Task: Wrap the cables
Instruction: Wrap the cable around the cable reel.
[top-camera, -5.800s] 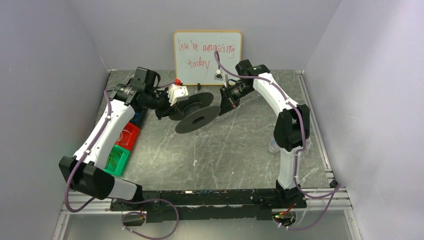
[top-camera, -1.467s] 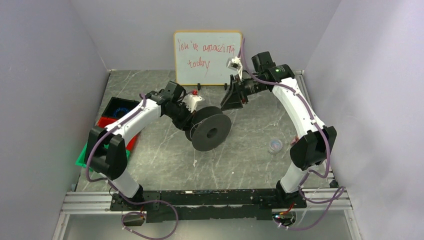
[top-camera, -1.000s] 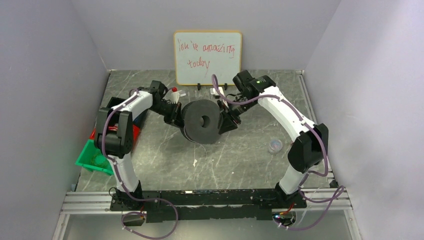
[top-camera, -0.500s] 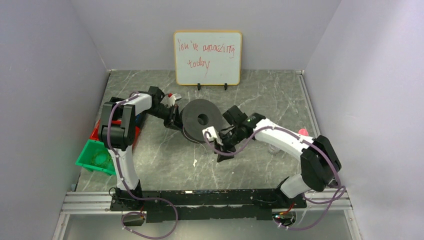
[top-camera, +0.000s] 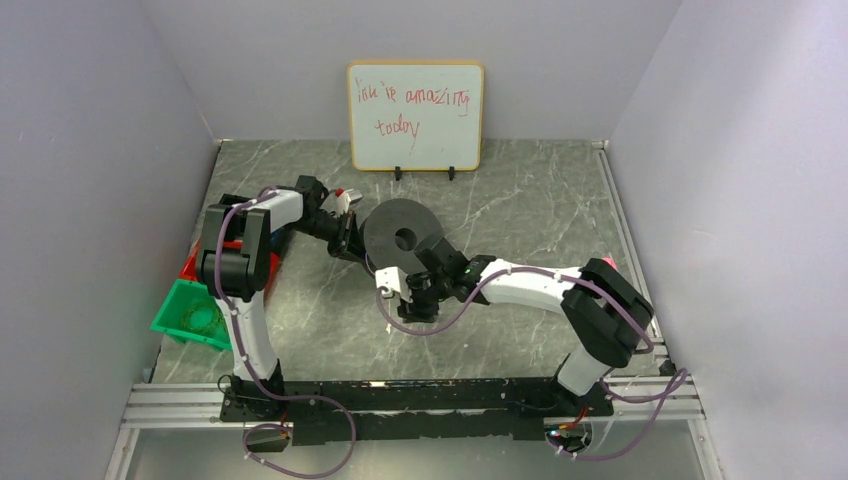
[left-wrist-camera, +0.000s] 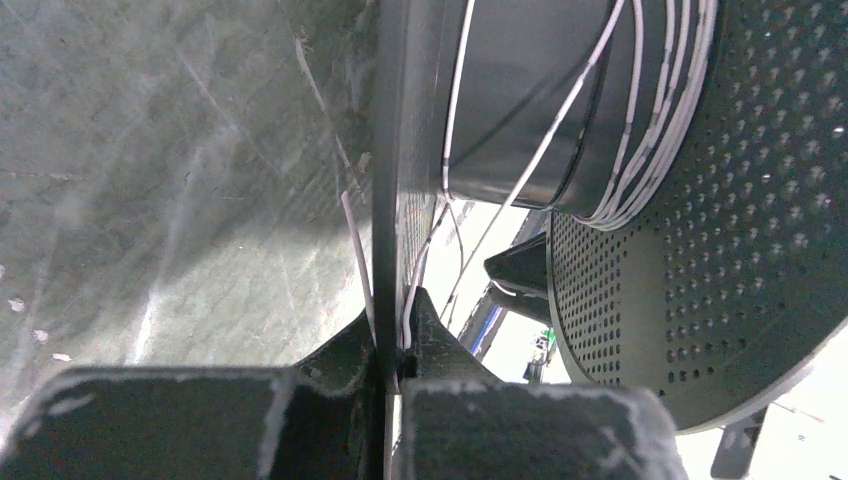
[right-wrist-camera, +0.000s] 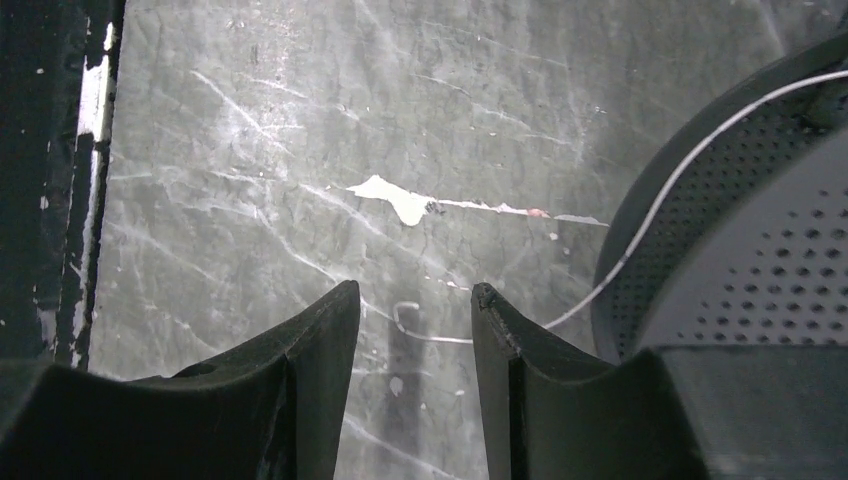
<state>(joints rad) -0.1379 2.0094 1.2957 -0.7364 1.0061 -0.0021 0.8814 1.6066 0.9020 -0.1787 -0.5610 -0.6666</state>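
**Loose cable end lies under the right fingers, spool pinned by the left**

In the top view the black spool (top-camera: 385, 225) lies tilted at mid-table, one flange facing up. The left gripper (left-wrist-camera: 392, 335), at its 9 o'clock, has its fingers pressed together on the thin edge of one flange and holds the spool steady. Several turns of the thin white cable (left-wrist-camera: 655, 110) are already around the hub, so I judge the wrapping to be partly done.

The right gripper (right-wrist-camera: 412, 295) is at the spool's 6 o'clock and points down at the table (right-wrist-camera: 250, 150). Its fingers are spread and hold nothing. In its wrist view the cable comes off the spool at 3 o'clock, curves down across the stone surface and ends in a small hook just beyond the gap between the fingertips.

The step in hand looks like picking up that free tail. The next move calls for lowering until the tips straddle the thread, then closing squarely on it. The cable is limp and lies flat, so it could easily slip out. Once it is pinched, it needs to be led around the hub under light tension.
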